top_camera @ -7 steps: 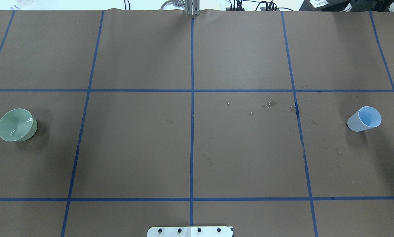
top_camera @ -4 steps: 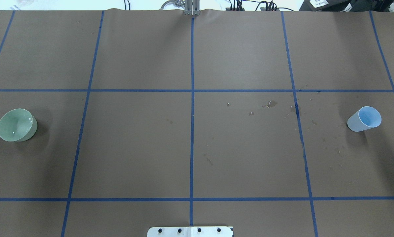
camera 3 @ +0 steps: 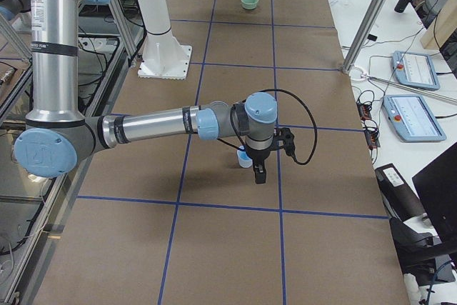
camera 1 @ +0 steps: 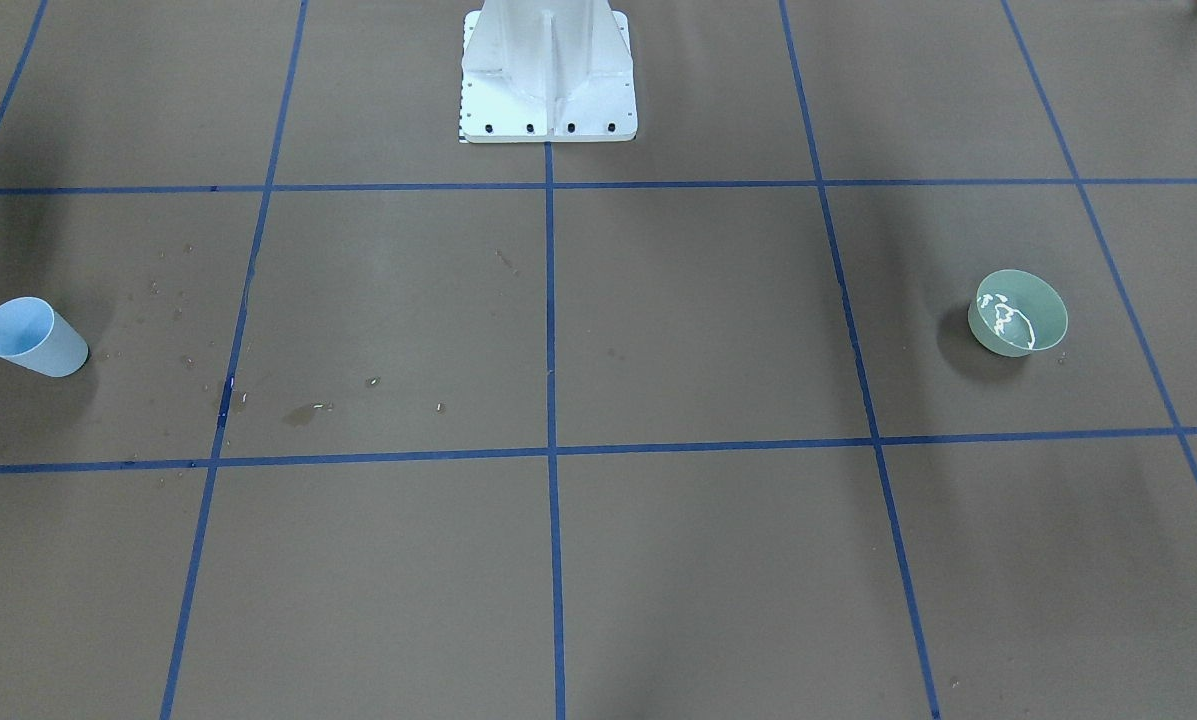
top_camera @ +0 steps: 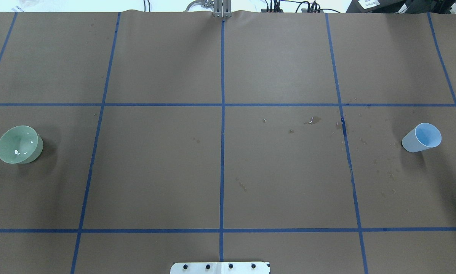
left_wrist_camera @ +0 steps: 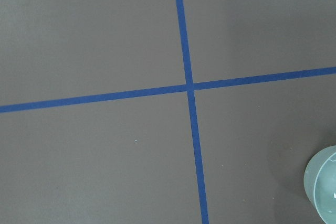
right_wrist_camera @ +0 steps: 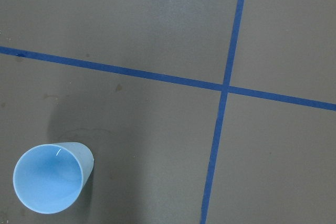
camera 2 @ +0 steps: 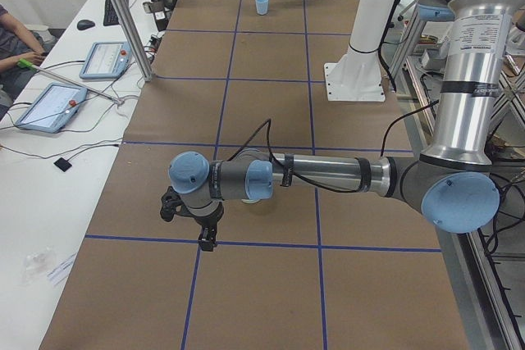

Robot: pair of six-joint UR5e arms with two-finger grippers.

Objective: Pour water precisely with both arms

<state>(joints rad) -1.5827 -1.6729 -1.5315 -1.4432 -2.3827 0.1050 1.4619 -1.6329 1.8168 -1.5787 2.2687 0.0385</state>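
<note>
A pale green bowl (top_camera: pixel 19 144) stands at the table's left side and holds water (camera 1: pixel 1003 318), seen as whitish glints. A light blue cup (top_camera: pixel 422 137) stands upright at the right side and looks empty in the right wrist view (right_wrist_camera: pixel 50 184). Neither arm shows in the overhead or front views. In the exterior left view my left gripper (camera 2: pixel 208 242) hangs finger-down above the table; the bowl is hidden there. In the exterior right view my right gripper (camera 3: pixel 259 175) hangs just beside the cup (camera 3: pixel 244 158). I cannot tell whether either is open or shut.
Water droplets and a small puddle (top_camera: pixel 313 120) lie on the brown paper between the centre and the cup. Blue tape lines (top_camera: pixel 222 114) mark a grid. The white pedestal (camera 1: pixel 548 70) stands at the robot's side. Operators' desks with tablets (camera 3: pixel 410 69) flank the far edge.
The large bright ripples in the green bowl have shrunk to a few small glints. A dark tip at the overhead view's left edge is gone. The cup has not moved.
</note>
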